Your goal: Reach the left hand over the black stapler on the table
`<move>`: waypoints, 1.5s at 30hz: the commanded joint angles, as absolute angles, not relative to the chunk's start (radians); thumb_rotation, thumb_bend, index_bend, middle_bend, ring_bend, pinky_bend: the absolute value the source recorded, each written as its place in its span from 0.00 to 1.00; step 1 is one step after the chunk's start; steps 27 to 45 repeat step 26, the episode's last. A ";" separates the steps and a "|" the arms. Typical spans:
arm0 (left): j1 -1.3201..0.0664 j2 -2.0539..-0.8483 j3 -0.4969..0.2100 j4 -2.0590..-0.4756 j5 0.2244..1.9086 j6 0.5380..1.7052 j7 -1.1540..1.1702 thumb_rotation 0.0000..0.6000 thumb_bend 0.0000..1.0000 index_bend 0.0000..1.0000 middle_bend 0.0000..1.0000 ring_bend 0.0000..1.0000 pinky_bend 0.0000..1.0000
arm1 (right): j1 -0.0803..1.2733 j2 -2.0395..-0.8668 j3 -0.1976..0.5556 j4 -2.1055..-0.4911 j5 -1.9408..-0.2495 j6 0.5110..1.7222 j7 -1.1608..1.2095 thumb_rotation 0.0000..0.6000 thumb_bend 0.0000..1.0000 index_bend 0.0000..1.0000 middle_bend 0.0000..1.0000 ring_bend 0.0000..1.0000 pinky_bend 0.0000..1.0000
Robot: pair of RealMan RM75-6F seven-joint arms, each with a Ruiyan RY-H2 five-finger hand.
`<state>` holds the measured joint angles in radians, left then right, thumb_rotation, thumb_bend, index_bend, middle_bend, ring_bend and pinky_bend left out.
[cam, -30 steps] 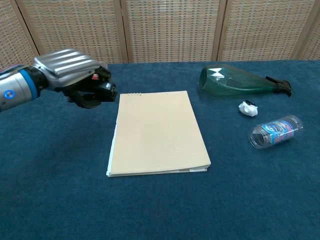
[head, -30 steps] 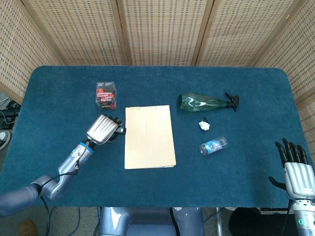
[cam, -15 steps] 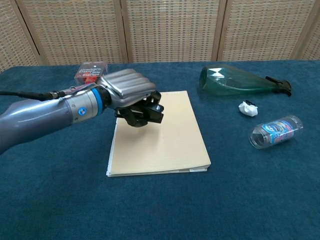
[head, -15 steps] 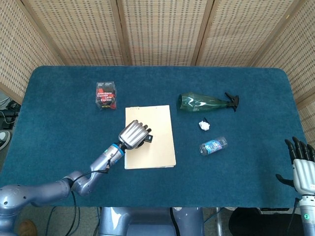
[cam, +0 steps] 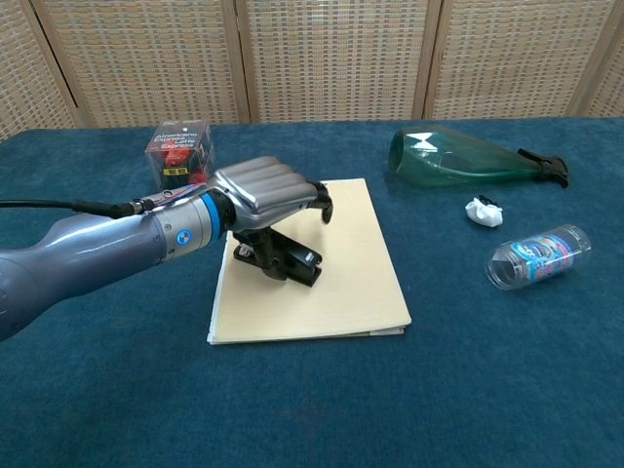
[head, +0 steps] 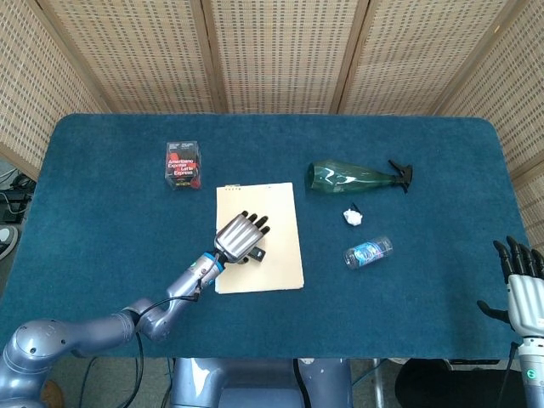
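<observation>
The black stapler (cam: 289, 260) lies on the cream notepad (cam: 356, 263), near the pad's left side. My left hand (cam: 268, 188) hovers right over it, palm down, its fingers stretched forward and apart above the stapler. From the head view only a corner of the stapler (head: 256, 253) peeks out beside the left hand (head: 241, 235). Whether the thumb still touches the stapler is hidden. My right hand (head: 524, 289) stays at the table's near right edge, fingers apart and holding nothing.
A red and black box (head: 182, 164) stands left of the notepad (head: 279, 229). A green bottle (head: 348, 178) lies on its side to the right, with a crumpled white scrap (head: 353, 217) and a small clear bottle (head: 368, 252) nearer me.
The left hand carried the stapler from left of the notepad onto it. Its fingers, curled around the stapler before, now stretch out above it. The right hand barely moved.
</observation>
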<state>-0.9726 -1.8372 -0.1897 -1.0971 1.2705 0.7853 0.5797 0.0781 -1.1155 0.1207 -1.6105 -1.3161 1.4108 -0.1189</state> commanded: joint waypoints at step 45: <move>-0.329 -1.187 0.041 -1.841 1.334 1.482 0.263 1.00 0.00 0.00 0.00 0.00 0.00 | 0.058 -1.102 0.081 -1.656 -1.411 1.462 -0.119 1.00 0.00 0.00 0.00 0.00 0.00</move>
